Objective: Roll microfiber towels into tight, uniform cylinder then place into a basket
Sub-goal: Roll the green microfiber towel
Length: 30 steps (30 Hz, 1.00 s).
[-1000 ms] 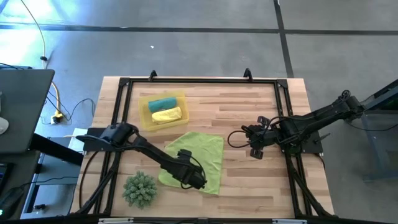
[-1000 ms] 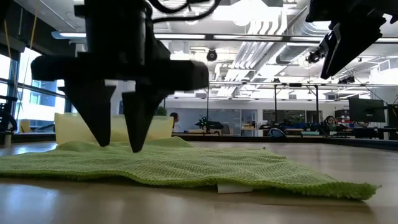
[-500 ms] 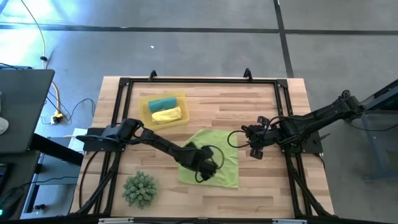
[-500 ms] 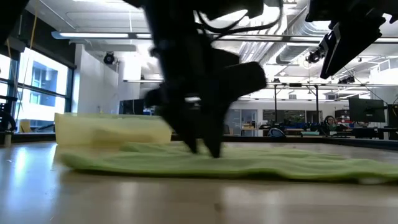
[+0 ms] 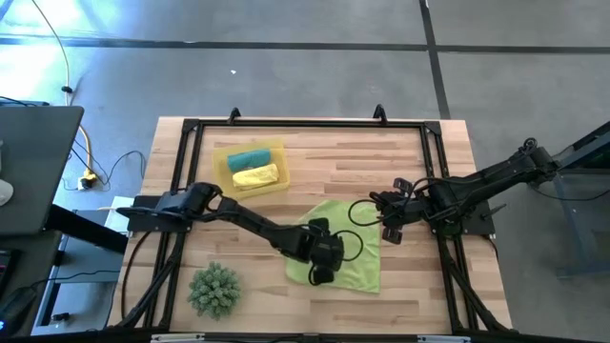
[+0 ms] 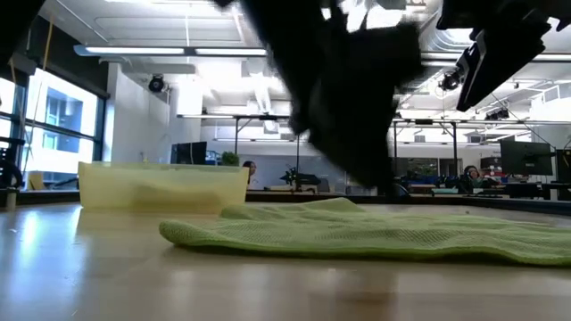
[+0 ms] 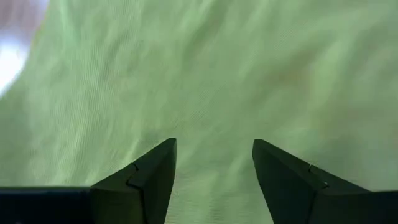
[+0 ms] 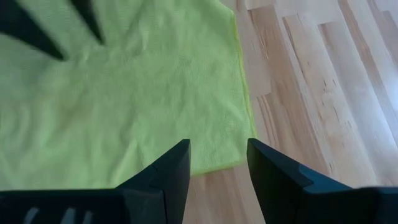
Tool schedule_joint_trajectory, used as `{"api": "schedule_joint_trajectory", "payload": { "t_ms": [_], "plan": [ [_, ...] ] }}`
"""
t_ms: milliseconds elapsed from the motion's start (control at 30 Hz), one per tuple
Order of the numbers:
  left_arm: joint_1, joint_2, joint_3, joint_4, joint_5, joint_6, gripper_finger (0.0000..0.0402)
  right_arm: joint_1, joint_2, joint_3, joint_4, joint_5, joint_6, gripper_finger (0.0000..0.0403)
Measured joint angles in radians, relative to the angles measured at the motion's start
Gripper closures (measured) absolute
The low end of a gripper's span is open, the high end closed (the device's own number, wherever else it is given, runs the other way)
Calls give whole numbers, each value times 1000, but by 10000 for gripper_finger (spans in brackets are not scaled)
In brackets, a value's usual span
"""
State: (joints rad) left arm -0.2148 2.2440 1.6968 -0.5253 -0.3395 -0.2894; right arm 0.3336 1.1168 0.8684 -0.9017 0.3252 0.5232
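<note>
The lime green towel lies spread flat on the table, right of centre; it also shows in the low view. My left gripper stands open over the towel's near left part, its fingertips just above the cloth. My right gripper is open and empty, hovering well above the towel's far right edge. The teal towel and the yellow towel lie rolled in the yellow basket at the far left. My left gripper moves its two spread fingertips just above the lime towel, left of the towel's middle. The fingers come from above, pointing down. The towel lies flat on the table under them, in one layer as far as shows.
A spiky green ball sits near the table's near left corner. A black frame runs round the tabletop. Bare wood lies right of the towel and along the far side.
My left gripper has gone toward the table's right edge, staying open with its fingertips now lifted off the lime towel. The whole towel has slid along the table to the right with it, still spread flat.
</note>
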Motion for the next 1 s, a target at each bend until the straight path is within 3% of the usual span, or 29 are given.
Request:
{"api": "schedule_joint_trajectory", "payload": {
  "t_ms": [200, 400, 600, 667, 833, 1000],
  "plan": [
    [-70, -10, 58, 14, 44, -144, 200, 0, 0, 0, 44, 41, 0, 252],
    [-147, -10, 61, 28, -27, -346, 200, 0, 0, 0, 141, 37, 0, 252],
    [-199, -11, 61, 34, -35, -596, 200, 0, 0, 0, 181, 41, -20, 252],
    [-212, -11, 61, 44, -35, -668, 200, 0, 0, 0, 180, 66, -107, 252],
    [-240, -11, 61, 62, -35, -757, 200, -21, 23, 0, 130, 78, -512, 252],
    [-267, -11, 61, 77, -51, -786, 200, -91, 123, 0, 69, -8, -525, 252]
  ]
}}
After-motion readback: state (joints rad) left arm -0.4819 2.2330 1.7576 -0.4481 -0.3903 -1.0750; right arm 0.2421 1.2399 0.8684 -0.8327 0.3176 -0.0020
